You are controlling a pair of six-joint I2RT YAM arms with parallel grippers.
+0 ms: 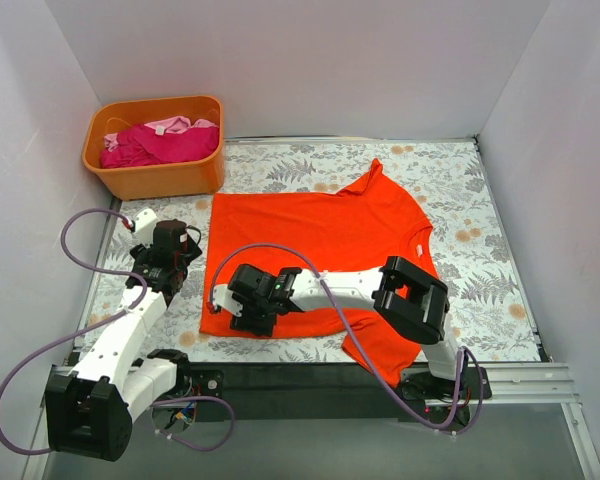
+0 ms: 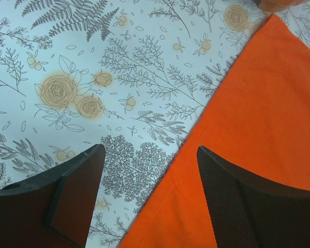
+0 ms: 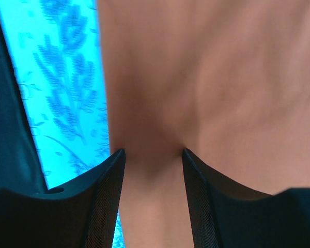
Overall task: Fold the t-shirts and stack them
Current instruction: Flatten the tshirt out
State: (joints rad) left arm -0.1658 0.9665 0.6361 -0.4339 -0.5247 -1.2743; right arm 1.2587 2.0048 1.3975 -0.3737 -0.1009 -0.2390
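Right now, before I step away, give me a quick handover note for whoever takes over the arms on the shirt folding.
The left gripper is open and empty, raised over the left edge of the orange shirt, straddling shirt and table.
The right gripper is across at the shirt's near left corner and is part open, holding no fabric.
The orange shirt lies spread flat, with no fold made yet.
The pink shirts sit bunched in the tub at the far left corner.
Done: one shirt laid out.
Left: fold it, fold the pink ones, stack them all.
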